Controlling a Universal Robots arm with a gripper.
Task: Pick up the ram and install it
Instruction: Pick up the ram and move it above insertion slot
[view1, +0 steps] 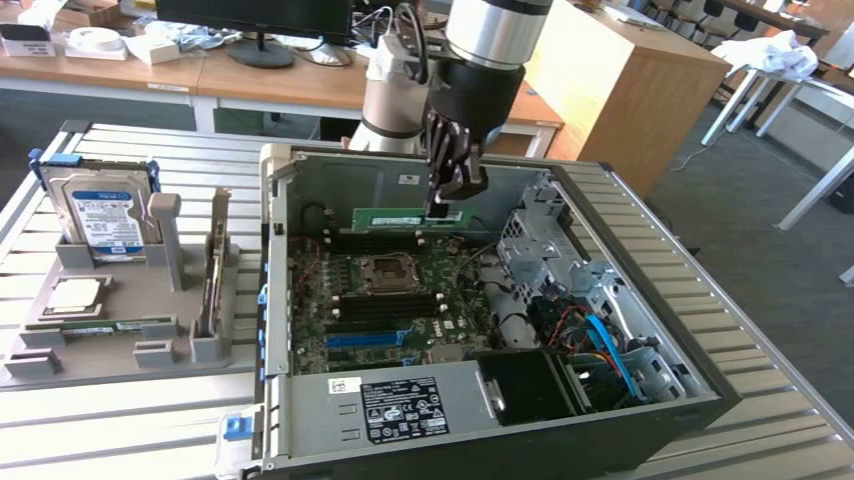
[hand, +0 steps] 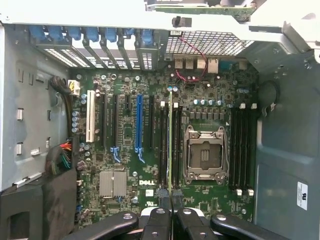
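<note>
Seating step, by the look of it. Best done by squaring the long contact edge of the ram (view1: 407, 215) over one black memory slot (hand: 162, 145) before any pressing, with the stick upright and parallel to the slot from end to end. Worth matching the notch in that edge to the key in the slot, though both are too small to make out here. Press straight down and evenly. Gripped toward the exterior view's right end rather than at the middle, so probably prone to tipping and binding at the free end. Mind the white latches (hand: 161, 104) at the slot ends, which need to stand open to take the board. Avoid any sideways drift toward the empty CPU socket (hand: 204, 152) just beside the slots.

Gripper (view1: 442, 203) shut on the ram, pinching its top edge.

In the exterior view, held inside the open computer case (view1: 347, 185), over the memory slots on the near side of the socket, reaching from the fingertips toward the exterior view's left.

In the wrist view, seen edge-on as a thin green line running straight out from between the fingertips, among the bank of slots between the socket and the blue expansion slot (hand: 139, 122).

The contact edge does not touch a slot yet but hangs well above it.
</note>
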